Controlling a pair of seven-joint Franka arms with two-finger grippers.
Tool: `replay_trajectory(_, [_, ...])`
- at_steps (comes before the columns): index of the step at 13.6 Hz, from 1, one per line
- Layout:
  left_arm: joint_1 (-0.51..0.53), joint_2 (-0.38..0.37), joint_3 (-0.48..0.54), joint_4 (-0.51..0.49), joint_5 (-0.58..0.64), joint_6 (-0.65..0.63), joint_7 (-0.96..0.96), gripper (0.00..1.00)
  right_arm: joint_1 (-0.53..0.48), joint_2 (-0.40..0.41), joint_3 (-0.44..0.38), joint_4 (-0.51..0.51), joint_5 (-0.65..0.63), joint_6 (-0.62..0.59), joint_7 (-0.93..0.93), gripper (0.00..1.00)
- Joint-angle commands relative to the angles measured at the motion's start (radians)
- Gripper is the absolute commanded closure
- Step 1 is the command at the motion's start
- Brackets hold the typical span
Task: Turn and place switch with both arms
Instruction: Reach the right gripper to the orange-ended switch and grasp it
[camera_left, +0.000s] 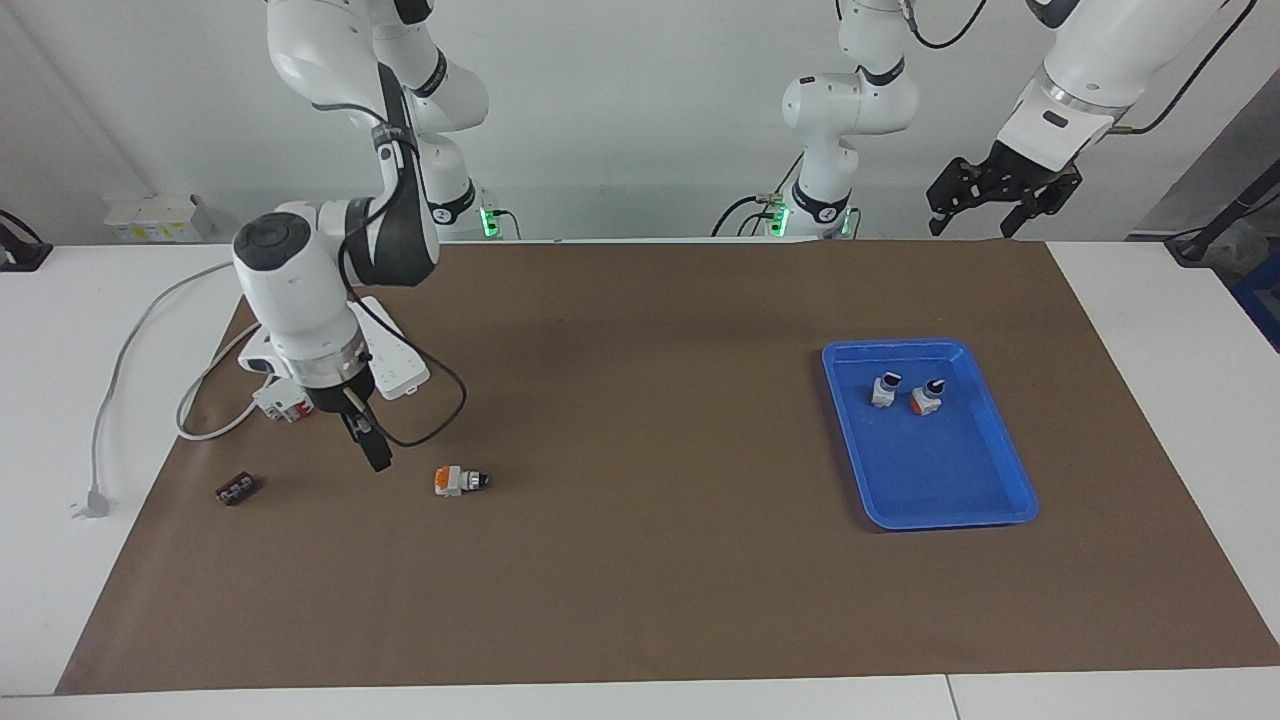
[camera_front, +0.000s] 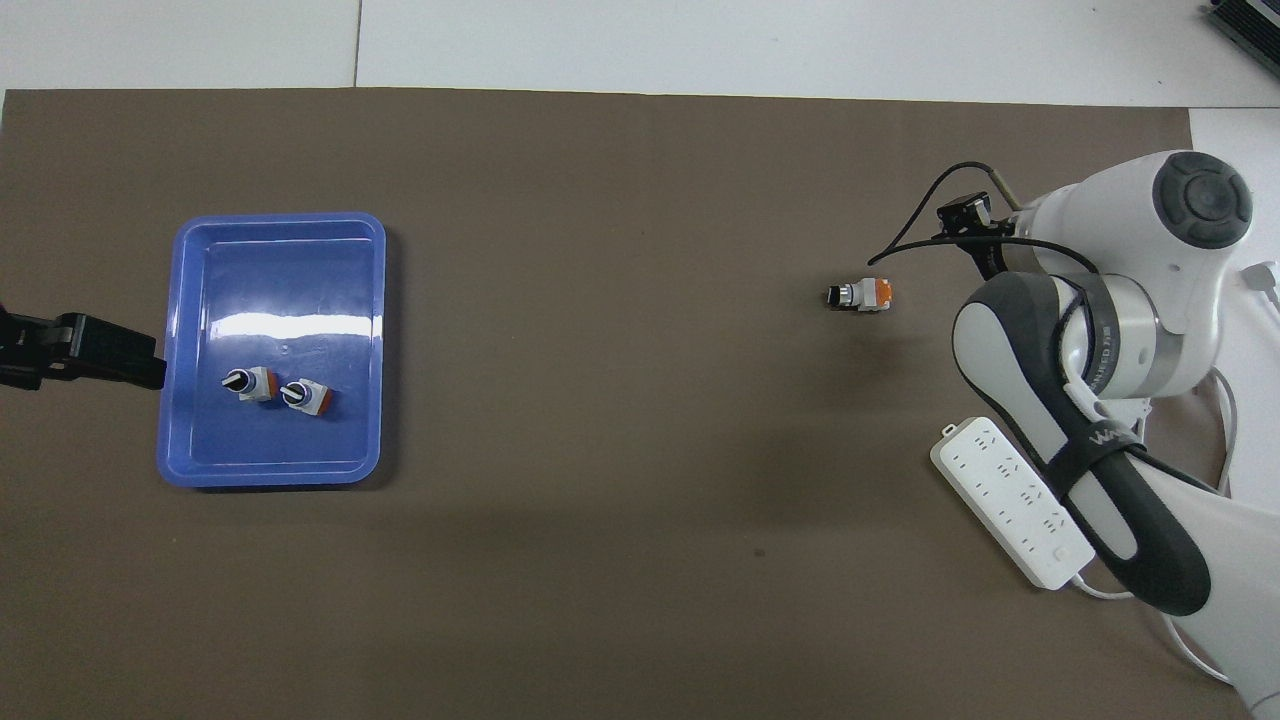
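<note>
**Switch lying loose on the counter**

Facing view: the switch (camera_left: 461, 481) is lying on its side on the brown mat, orange block at one end, black knob at the other. The right gripper (camera_left: 372, 447) is hanging just beside it, not touching; whether it is open I cannot tell. A small black block (camera_left: 237, 491), a white breaker (camera_left: 280, 402) and a power strip (camera_left: 385, 352) are sitting nearby. The left gripper (camera_left: 1003, 200) is waiting raised, fingers spread, holding nothing.

Overhead view: the switch (camera_front: 860, 294) is lying well apart from the blue tray (camera_front: 190, 350), which is holding two like switches (camera_front: 281, 390).

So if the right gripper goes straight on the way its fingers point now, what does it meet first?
Most likely the bare brown mat. The right gripper points steeply down, and the switch lies apart from it, toward the left arm's end. Depth is hard to judge, so this is not sure.
</note>
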Motion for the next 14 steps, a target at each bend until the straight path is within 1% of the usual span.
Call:
replay_trajectory(1, [0.006, -0.021, -0.001, -0.022, -0.007, -0.001, -0.008, 0.0, 0.009, 0.021, 0.006, 0.02, 0.175, 0.026, 0.067, 0.0])
replay_trajectory(2, [0.006, -0.021, -0.001, -0.022, -0.007, -0.001, -0.008, 0.0, 0.022, 0.042, 0.006, 0.022, 0.222, 0.036, 0.082, 0.0])
replay_trajectory(3, [0.006, -0.021, -0.001, -0.022, -0.007, -0.001, -0.008, 0.0, 0.038, 0.063, 0.004, 0.022, 0.235, 0.053, 0.091, 0.0])
replay_trajectory(5, [0.006, -0.021, -0.001, -0.022, -0.007, -0.001, -0.008, 0.0, 0.04, 0.084, 0.006, 0.019, 0.244, 0.049, 0.094, 0.0])
replay_trajectory(7, [0.006, -0.021, -0.001, -0.022, -0.007, -0.001, -0.008, 0.0, 0.042, 0.125, 0.006, 0.028, 0.287, 0.052, 0.096, 0.0])
replay_trajectory(9, [0.006, -0.021, -0.001, -0.022, -0.007, -0.001, -0.008, 0.0, 0.037, 0.127, 0.006, 0.031, 0.289, 0.04, 0.088, 0.0])
replay_trajectory(12, [0.006, -0.021, -0.001, -0.022, -0.007, -0.001, -0.008, 0.0, 0.049, 0.15, 0.006, 0.029, 0.289, 0.053, 0.084, 0.0])
replay_trajectory(13, [0.006, -0.021, -0.001, -0.022, -0.007, -0.001, -0.008, 0.0, 0.048, 0.15, 0.004, 0.029, 0.286, 0.047, 0.07, 0.08])
replay_trajectory(14, [0.006, -0.021, -0.001, -0.022, -0.007, -0.001, -0.008, 0.0, 0.049, 0.15, 0.004, 0.028, 0.286, 0.047, 0.049, 0.51])
